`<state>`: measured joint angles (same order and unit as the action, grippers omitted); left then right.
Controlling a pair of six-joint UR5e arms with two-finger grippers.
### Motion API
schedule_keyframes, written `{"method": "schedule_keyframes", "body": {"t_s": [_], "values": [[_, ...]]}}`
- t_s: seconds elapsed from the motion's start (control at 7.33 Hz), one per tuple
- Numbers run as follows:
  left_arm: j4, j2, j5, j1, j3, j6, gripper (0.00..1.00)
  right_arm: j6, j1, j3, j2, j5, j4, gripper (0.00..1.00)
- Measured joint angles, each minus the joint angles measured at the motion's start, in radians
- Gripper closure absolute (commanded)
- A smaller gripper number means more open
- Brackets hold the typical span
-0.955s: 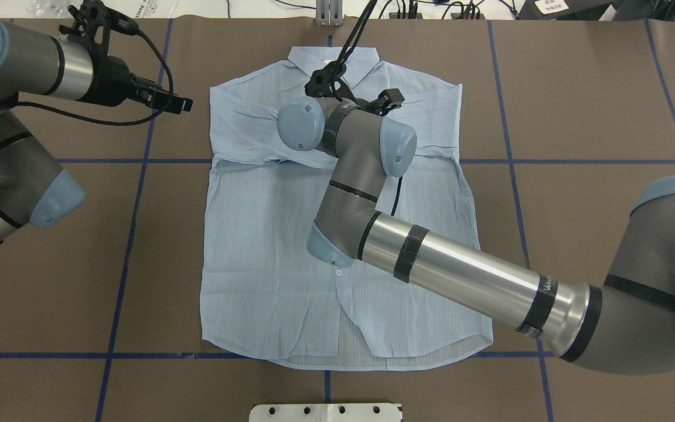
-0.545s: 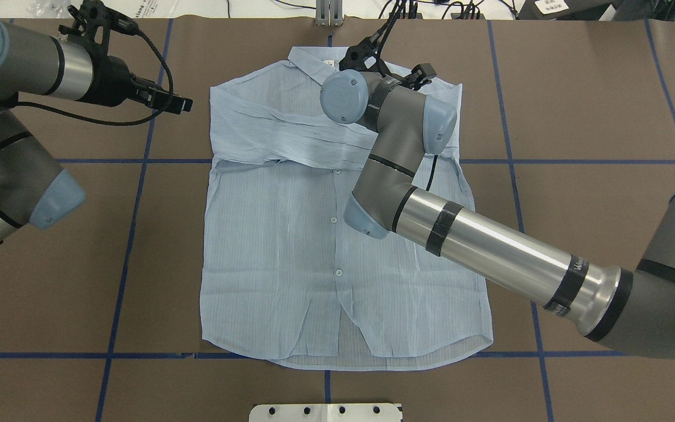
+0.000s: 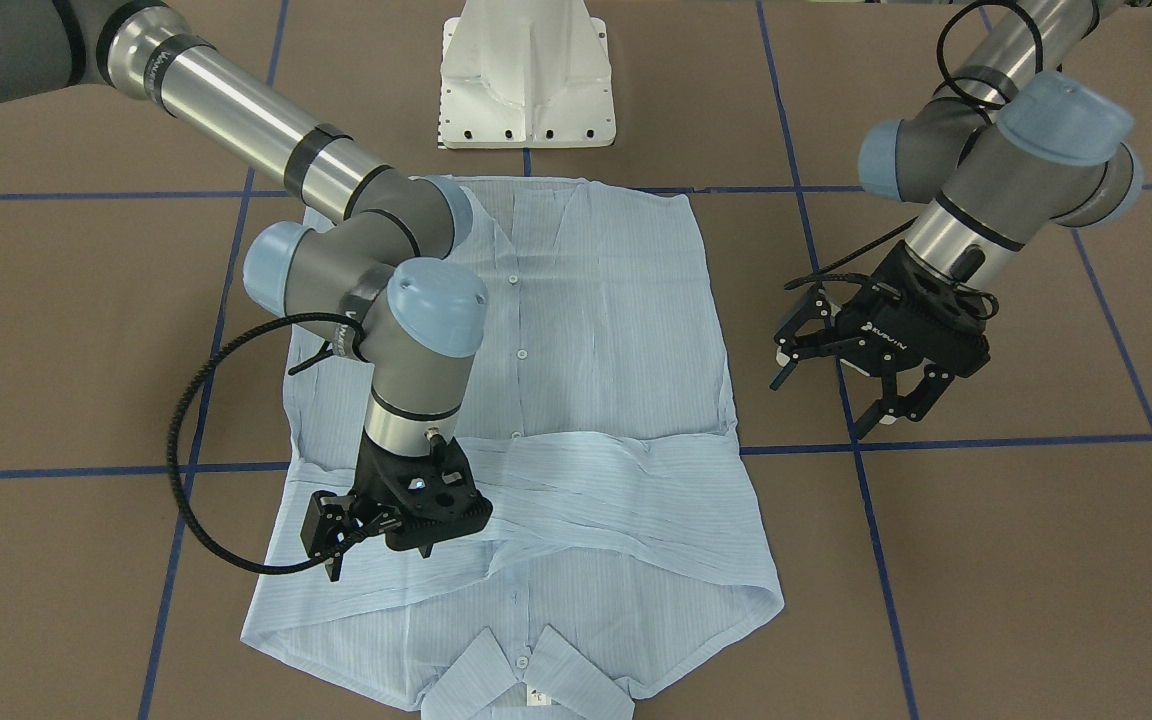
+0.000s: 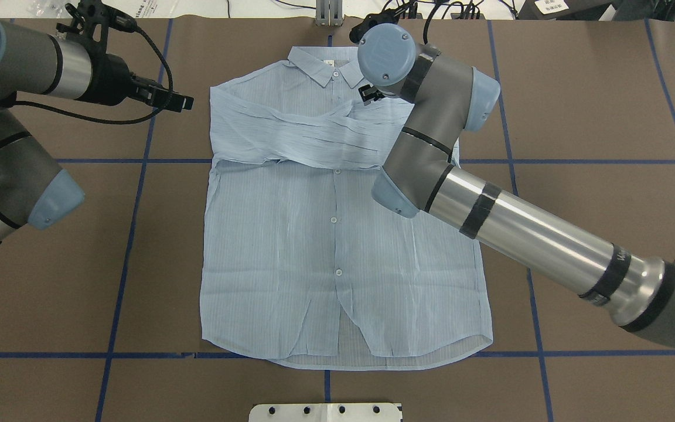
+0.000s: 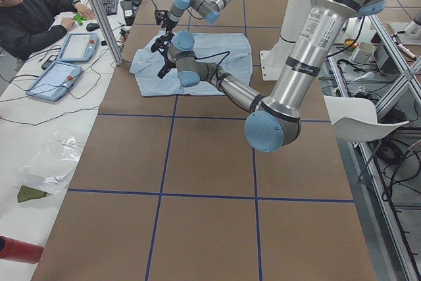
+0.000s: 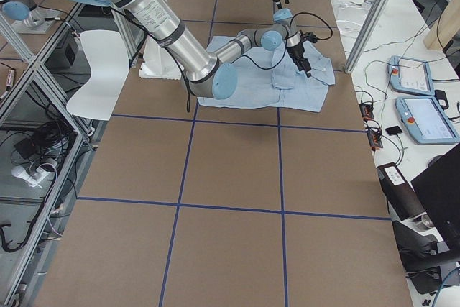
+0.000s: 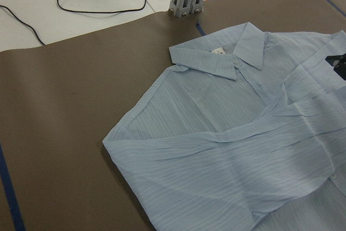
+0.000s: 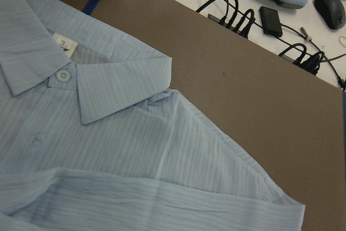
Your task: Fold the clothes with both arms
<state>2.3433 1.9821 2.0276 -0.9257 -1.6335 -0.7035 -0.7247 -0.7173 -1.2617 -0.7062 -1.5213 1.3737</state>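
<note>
The shirt (image 4: 314, 252) lies flat and front up on the brown table (image 4: 578, 117). It is buttoned, with its collar (image 4: 320, 64) at the far edge from the robot and its hem (image 4: 343, 357) nearest the white pedestal base (image 3: 526, 70). Both sleeves (image 4: 290, 138) are laid across the chest in one creased band, one over the other. The small neck label (image 8: 60, 41) shows inside the collar.

The right gripper (image 3: 416, 520) hangs low over the shirt's shoulder, just beside the end of the sleeve band. Its fingers show under its own body in the front view, and the claw is wide apart. No cloth is seen lifted by it.

The left gripper (image 3: 826, 400) hovers over bare table beside the shirt's other shoulder, apart from the cloth. Its claw is spread wide and grips nothing.

The sleeve stage looks finished and the body fold is not yet begun. The next move probably needs the right arm to clear the shirt. Each claw would then pinch one corner of the thin cloth off the table. Both should lift evenly, so the fold line runs straight and the sleeve band stays in place.

The only thing like a container is a clear plastic bag (image 5: 49, 162) on the white side bench. What it holds cannot be told.
</note>
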Motion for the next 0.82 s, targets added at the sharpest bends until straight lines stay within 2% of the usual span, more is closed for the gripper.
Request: {"method": "schedule_keyframes", "body": {"t_s": [0.27,0.41,0.68,0.82], "values": [[0.002,-0.051,-0.012,0.041,-0.090,-0.141,0.00,-0.173,0.014,-0.321,-0.208,-0.062,0.004,0.00],[0.002,-0.099,-0.045,0.097,-0.159,-0.224,0.00,-0.251,0.029,-0.458,-0.318,-0.081,0.006,0.00],[-0.020,-0.212,-0.199,0.254,-0.287,-0.366,0.00,-0.348,0.076,-0.687,-0.547,-0.098,0.000,0.00],[-0.082,-0.261,-0.295,0.347,-0.349,-0.429,0.00,-0.405,0.109,-0.768,-0.647,-0.095,-0.007,0.00]]}}
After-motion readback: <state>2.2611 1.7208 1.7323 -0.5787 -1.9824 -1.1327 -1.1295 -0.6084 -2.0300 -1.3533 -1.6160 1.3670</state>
